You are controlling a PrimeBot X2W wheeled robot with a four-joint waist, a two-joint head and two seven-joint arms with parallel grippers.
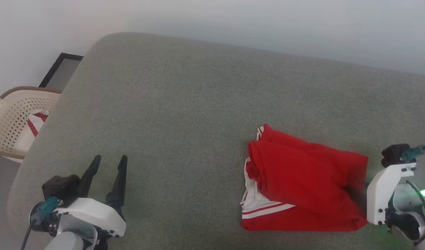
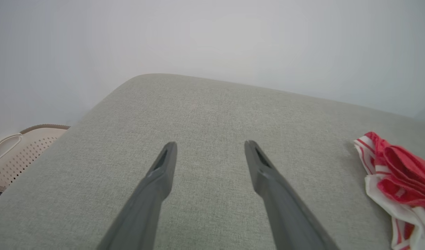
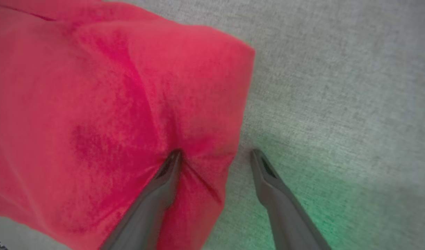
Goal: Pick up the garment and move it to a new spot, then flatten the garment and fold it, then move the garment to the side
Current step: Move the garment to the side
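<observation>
While the garment lies folded on the cushion to the right, the right gripper straddles its edge, jaws apart, seemingly to pinch it; the left gripper hangs spread over bare cushion.

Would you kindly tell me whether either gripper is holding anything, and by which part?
Nothing is held. The right gripper stands open astride the edge of the garment, one finger touching it; the left gripper is open.
</observation>
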